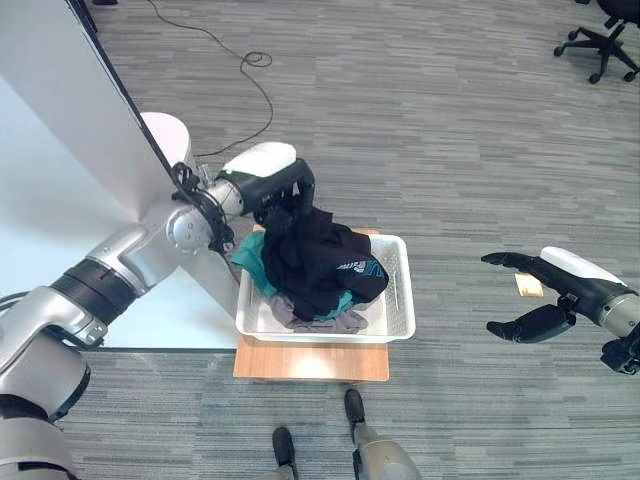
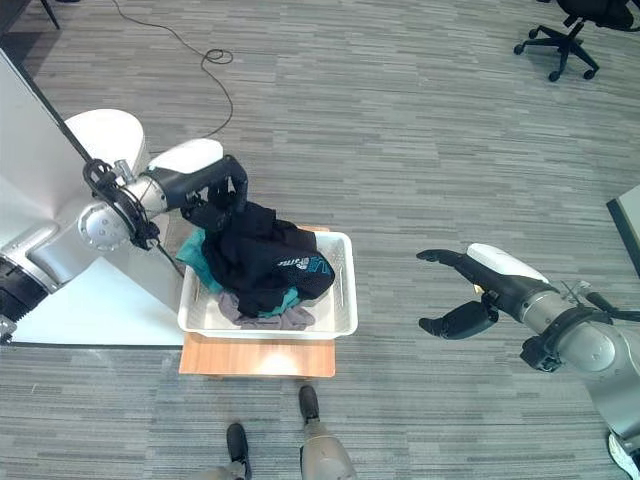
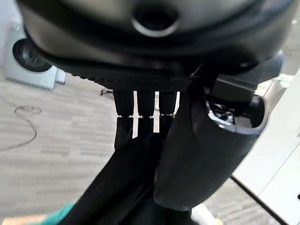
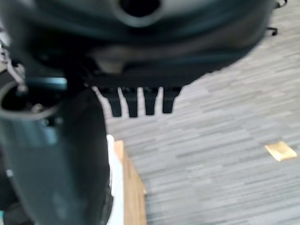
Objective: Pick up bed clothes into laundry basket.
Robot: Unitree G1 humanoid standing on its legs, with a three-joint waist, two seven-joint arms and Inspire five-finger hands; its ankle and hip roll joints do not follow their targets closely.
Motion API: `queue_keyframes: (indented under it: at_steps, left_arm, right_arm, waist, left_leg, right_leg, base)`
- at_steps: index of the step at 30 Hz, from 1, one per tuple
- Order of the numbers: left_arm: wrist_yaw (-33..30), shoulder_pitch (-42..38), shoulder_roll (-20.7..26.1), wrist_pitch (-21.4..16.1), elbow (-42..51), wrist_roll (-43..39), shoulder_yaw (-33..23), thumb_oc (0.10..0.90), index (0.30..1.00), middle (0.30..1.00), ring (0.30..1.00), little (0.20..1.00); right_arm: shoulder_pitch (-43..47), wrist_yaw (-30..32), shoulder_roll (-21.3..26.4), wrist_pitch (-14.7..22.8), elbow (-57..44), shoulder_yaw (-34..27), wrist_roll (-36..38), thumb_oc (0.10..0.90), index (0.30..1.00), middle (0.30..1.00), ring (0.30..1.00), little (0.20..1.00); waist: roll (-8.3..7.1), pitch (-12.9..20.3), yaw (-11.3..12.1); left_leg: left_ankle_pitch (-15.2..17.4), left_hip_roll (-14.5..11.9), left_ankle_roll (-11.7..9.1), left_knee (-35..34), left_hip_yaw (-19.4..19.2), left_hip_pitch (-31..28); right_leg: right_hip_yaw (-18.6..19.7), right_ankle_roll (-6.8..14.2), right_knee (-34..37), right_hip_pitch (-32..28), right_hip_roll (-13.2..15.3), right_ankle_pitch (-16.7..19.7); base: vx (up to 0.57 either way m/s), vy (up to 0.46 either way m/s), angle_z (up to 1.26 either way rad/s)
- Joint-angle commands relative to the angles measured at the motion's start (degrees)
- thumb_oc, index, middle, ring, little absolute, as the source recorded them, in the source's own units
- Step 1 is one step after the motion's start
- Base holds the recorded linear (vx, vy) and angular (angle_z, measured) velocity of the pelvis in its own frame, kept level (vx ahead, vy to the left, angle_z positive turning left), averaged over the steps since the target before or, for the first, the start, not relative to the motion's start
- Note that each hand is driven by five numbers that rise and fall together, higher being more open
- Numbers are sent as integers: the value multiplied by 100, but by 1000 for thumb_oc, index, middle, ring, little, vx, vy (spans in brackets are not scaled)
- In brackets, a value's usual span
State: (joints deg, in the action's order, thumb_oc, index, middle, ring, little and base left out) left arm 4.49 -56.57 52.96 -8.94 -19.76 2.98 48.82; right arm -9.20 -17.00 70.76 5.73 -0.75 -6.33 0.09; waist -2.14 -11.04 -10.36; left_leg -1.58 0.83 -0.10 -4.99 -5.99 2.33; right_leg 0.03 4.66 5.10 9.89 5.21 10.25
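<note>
— Two hands show; how does each one stand?
— The left hand point(image 1: 285, 195) sits at the far left corner of the white laundry basket point(image 1: 398, 300), its fingers curled down into the top of a black garment point(image 1: 320, 262). The right hand point(image 1: 535, 300) hangs over the grey carpet floor point(image 1: 450, 130), well apart from the basket on its right, with fingers and thumb spread and nothing held.
— And where are the clothes?
— The black garment is heaped in the basket, its upper edge pinched by the left hand. Under it lie a teal cloth point(image 1: 252, 255) at the left and a grey cloth point(image 1: 320, 320) toward the near wall.
— What carries the basket?
— The basket rests on a low wooden stand point(image 1: 310, 362), beside a white panel point(image 1: 60, 130). A small tan card point(image 1: 528, 286) lies on the carpet near the right hand, and an office chair point(image 1: 603, 40) stands far off.
</note>
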Motion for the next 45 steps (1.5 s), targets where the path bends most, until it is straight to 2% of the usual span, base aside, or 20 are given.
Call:
queue_keyframes:
  at_steps: [1, 10, 14, 15, 19, 26, 34, 42, 43, 45]
  left_arm:
    - [-154, -369, 55, -133, -274, 117, -888, 400, 300, 300, 300, 300]
    - [134, 693, 38, -140, 300, 68, -1351, 400, 300, 300, 300, 300]
    - [404, 1707, 115, -177, 763, -6, -1794, 400, 300, 300, 300, 300]
    - [551, 2243, 105, -188, 960, -126, -2039, 400, 300, 300, 300, 300]
    - [618, 2890, -105, -190, 1191, -294, -2332, 400, 300, 300, 300, 300]
    - [448, 2336, -601, -203, 1086, -188, -1998, 400, 300, 300, 300, 300]
    - [259, 1673, -832, -230, 938, -110, -1718, 400, 300, 300, 300, 300]
    - [213, 1010, -1231, -284, 903, -167, -1199, 400, 300, 300, 300, 300]
    - [212, 995, -1245, -276, 873, -161, -1185, 800, 900, 900, 900, 900]
    - [295, 925, -1231, -257, 857, -131, -1079, 800, 900, 900, 900, 900]
  right_arm:
    - [521, 477, -136, 191, -18, -933, -89, 800, 900, 900, 900, 900]
    - [575, 499, -511, 118, 55, -763, -314, 800, 900, 900, 900, 900]
    - [418, 481, -765, 102, 32, -829, -478, 800, 900, 900, 900, 900]
    - [324, 465, -894, 107, -3, -917, -561, 800, 900, 900, 900, 900]
    - [212, 419, -1111, 105, -135, -875, -680, 800, 900, 900, 900, 900]
    - [692, 411, -1261, 76, -31, -238, -833, 800, 900, 900, 900, 900]
    - [786, 430, -1323, 79, 78, 8, -870, 800, 900, 900, 900, 900]
    - [957, 420, -1269, 101, 184, 349, -725, 800, 900, 900, 900, 900]
    - [982, 406, -1267, 98, 219, 393, -714, 800, 900, 900, 900, 900]
    - [1031, 388, -1228, 91, 236, 439, -703, 800, 900, 900, 900, 900]
  waist:
    - [-92, 62, 278]
    - [-65, -18, 410]
    - [-77, -74, 490]
    - [-74, -117, 535]
    - [-80, -123, 584]
    - [-83, -110, 599]
    - [-65, -73, 562]
    - [0, -17, 494]
    - [8, -13, 487]
    - [23, -7, 475]
  left_leg:
    - [148, -143, -132, -1, 208, 61]
    - [135, -130, -110, -1, 263, 65]
    - [124, -128, -102, -1, 274, 85]
    - [57, -125, -93, -1, 276, 113]
    - [132, -111, -85, 5, 295, 96]
    - [132, -89, -65, 8, 339, 110]
    - [147, -86, -59, 6, 342, 98]
    - [144, -77, -60, 2, 338, 78]
    - [141, -78, -61, 2, 338, 80]
    - [137, -82, -64, 1, 336, 81]
  right_leg:
    - [-158, 690, -496, -820, 374, -1124]
    - [-194, 660, -536, -815, 373, -1163]
    - [-199, 654, -533, -796, 373, -1148]
    - [-207, 640, -549, -763, 371, -1099]
    - [-221, 634, -554, -794, 381, -1182]
    - [-244, 630, -596, -782, 393, -1192]
    - [-241, 627, -586, -801, 387, -1195]
    - [-232, 630, -577, -818, 383, -1201]
    - [-230, 629, -574, -815, 382, -1198]
    - [-225, 630, -570, -807, 380, -1195]
  base:
    - [0, 0, 0]
    - [0, 0, 0]
    - [-18, -3, 0]
    - [-69, -11, -3]
    - [-5, -7, 2]
    - [-12, -6, 8]
    - [1, -1, 1]
    - [0, 0, 0]
    - [0, 0, 0]
    - [0, 0, 0]
